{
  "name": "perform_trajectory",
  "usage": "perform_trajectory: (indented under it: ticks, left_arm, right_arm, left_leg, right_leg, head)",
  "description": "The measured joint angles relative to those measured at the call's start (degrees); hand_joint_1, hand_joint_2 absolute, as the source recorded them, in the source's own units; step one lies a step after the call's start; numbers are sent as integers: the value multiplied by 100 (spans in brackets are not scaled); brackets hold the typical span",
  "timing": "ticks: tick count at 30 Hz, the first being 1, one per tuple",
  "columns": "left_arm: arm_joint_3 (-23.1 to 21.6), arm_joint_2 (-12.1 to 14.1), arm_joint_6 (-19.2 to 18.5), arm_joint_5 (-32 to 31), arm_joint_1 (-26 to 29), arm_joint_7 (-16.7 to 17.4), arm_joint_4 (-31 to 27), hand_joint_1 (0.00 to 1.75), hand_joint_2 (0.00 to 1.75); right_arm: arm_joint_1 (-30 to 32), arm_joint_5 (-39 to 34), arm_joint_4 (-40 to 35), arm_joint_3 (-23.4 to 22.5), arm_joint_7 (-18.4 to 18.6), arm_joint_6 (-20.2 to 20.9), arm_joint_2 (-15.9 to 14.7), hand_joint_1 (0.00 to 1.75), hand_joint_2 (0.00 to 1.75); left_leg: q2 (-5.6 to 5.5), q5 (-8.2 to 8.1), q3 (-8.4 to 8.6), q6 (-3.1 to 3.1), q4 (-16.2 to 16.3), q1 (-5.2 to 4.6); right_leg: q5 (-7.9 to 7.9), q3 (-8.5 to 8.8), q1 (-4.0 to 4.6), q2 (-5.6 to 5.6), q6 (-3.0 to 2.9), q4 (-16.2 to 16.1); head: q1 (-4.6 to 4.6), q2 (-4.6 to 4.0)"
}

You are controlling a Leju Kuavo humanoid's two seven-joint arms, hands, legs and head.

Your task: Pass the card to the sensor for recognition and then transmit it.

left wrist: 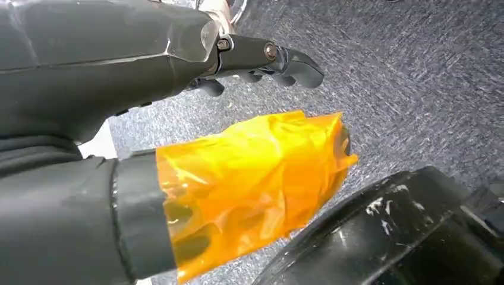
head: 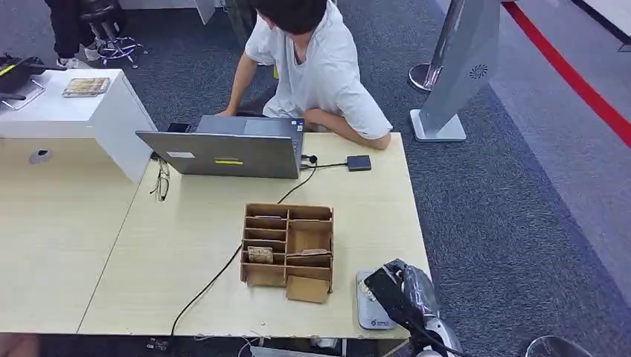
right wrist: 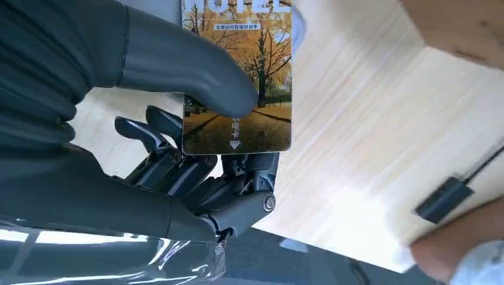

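Observation:
My right hand [head: 411,291] hovers over the table's front right corner, just above a flat grey sensor pad [head: 370,306]. In the right wrist view that hand [right wrist: 196,172] pinches a card [right wrist: 261,71] between the thumb and the dark fingers. The card shows yellow autumn trees and a small white arrow, and it hangs above the light wooden tabletop [right wrist: 368,136]. My left hand [left wrist: 261,59] hangs over the grey carpet, its thumb wrapped in orange tape, with nothing in it.
A wooden divided organiser box [head: 287,249] stands left of the sensor. Behind it are an open laptop [head: 223,152], a black cable [head: 216,279], glasses [head: 161,181] and a small black device [head: 359,163]. A person [head: 312,67] sits at the far side. The table's right edge [head: 417,216] is near.

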Motion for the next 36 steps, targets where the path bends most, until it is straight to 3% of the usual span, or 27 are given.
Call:
perform_trajectory:
  ticks: [16, 31, 36]
  left_arm:
    - [4, 52, -33, -63, 123, 63, -286, 0, 0]
    - [177, 22, -265, -380, 115, -345, -264, 0, 0]
    - [291, -44, -319, -463, 86, -472, -146, 0, 0]
  right_arm:
    - [191, 336, -1266, 487, -756, -490, -2, 175, 175]
    - [240, 553, -2078, 955, -1854, -1624, -4, 175, 175]
    - [234, 559, -2186, 1091, -2033, -1886, -4, 175, 175]
  left_leg:
    - [0, 0, -10, 0, -1, 0]
    - [0, 0, -11, 0, -1, 1]
    - [0, 0, -11, 0, -1, 1]
  right_leg:
    - [-1, -10, 0, 0, -1, 1]
    - [-1, -10, 1, 0, -1, 1]
    - [-1, -10, 1, 0, -1, 1]
  head:
    - [-2, 0]
    - [0, 0]
    - [2, 0]
